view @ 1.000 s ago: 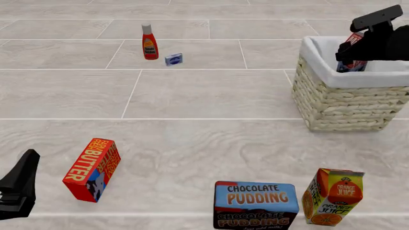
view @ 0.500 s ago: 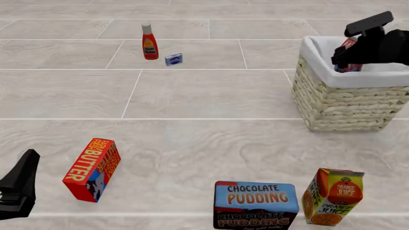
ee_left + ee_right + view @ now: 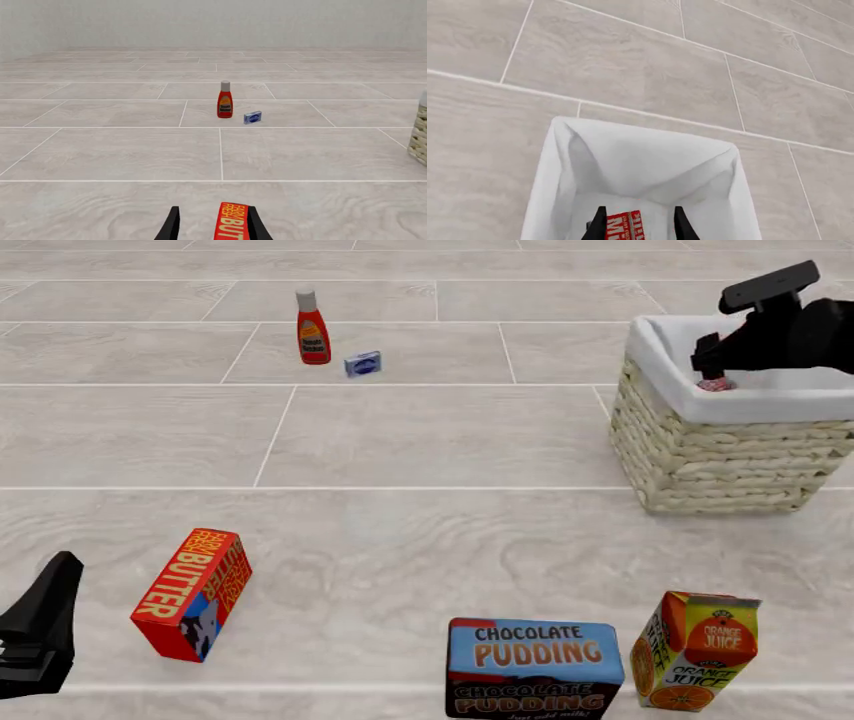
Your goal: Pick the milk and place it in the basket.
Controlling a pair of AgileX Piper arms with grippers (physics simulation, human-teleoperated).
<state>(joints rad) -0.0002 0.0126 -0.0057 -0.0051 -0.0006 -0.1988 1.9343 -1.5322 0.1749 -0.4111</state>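
The milk is down inside the basket, and only its red top shows above the white cloth rim. In the right wrist view its red carton lies on the lining between my fingers. My right gripper hovers over the basket's near left part, open, with the jaws spread apart from the carton. My left gripper is open and empty at the near left, beside the butter box. Its fingers show in the left wrist view.
A red ketchup bottle and a small blue packet stand at the far middle left. A chocolate pudding box and an orange juice carton stand at the near right edge. The basket's side shows in the left wrist view.
The milk was held above the basket rim in the right gripper. It has now left the jaws and dropped into the basket. The left arm has not moved.
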